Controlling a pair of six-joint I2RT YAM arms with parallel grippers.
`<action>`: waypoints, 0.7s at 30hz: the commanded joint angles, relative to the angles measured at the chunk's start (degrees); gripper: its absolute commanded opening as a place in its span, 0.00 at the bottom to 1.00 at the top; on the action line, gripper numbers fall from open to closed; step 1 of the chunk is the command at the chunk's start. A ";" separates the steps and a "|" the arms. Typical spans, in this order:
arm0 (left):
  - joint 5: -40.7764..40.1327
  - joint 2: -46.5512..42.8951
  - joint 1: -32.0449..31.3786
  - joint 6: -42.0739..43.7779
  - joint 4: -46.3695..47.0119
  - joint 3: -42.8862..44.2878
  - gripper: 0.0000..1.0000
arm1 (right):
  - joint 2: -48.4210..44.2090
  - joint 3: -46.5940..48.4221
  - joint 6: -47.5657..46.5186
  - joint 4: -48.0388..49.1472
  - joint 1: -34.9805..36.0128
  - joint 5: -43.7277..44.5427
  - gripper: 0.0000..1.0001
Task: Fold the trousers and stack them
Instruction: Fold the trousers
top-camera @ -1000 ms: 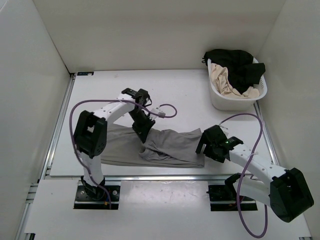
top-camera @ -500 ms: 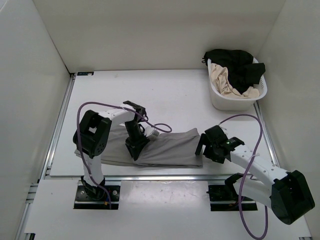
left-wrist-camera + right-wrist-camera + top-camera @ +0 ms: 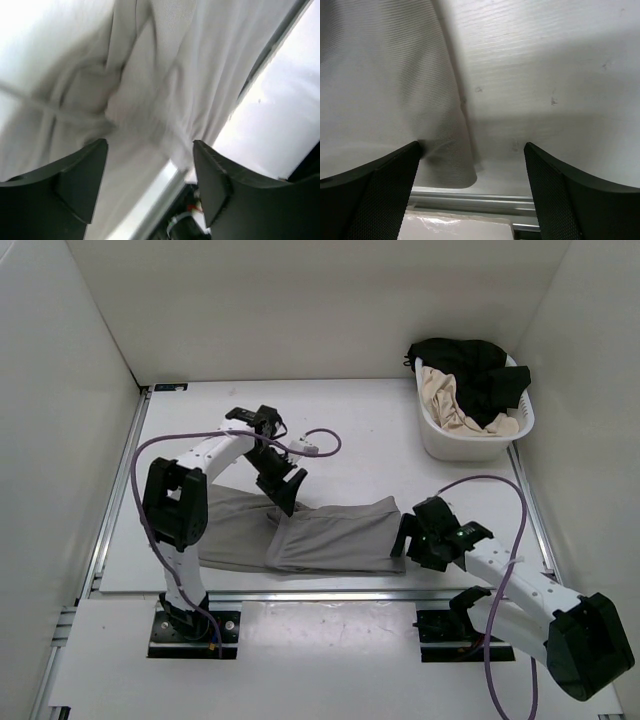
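White table (image 3: 350,420) holds the trousers (image 3: 330,540) lying flat; left gripper (image 3: 286,500) spread wide above them, right gripper (image 3: 403,540) spread at their near-right corner, both empty.

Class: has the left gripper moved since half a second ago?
Yes. The left gripper has drawn back from the near edge of the table, toward the far wall, off the trousers.
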 commanded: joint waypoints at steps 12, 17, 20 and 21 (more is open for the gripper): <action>4.37 5.33 -0.97 -4.51 10.92 -5.72 0.14 | -1.60 -4.07 0.48 1.66 0.24 -3.43 0.26; -0.92 1.02 2.46 -9.44 15.67 -6.25 0.14 | -5.12 -5.12 1.89 -0.20 0.24 -1.03 0.16; 0.92 -0.13 2.20 -8.92 15.24 -7.56 0.14 | -4.51 -4.34 0.59 0.84 0.24 -2.08 0.32; 2.32 -0.65 1.07 -8.13 15.23 -8.44 0.14 | -3.29 -3.64 -0.29 0.85 0.24 -2.09 0.54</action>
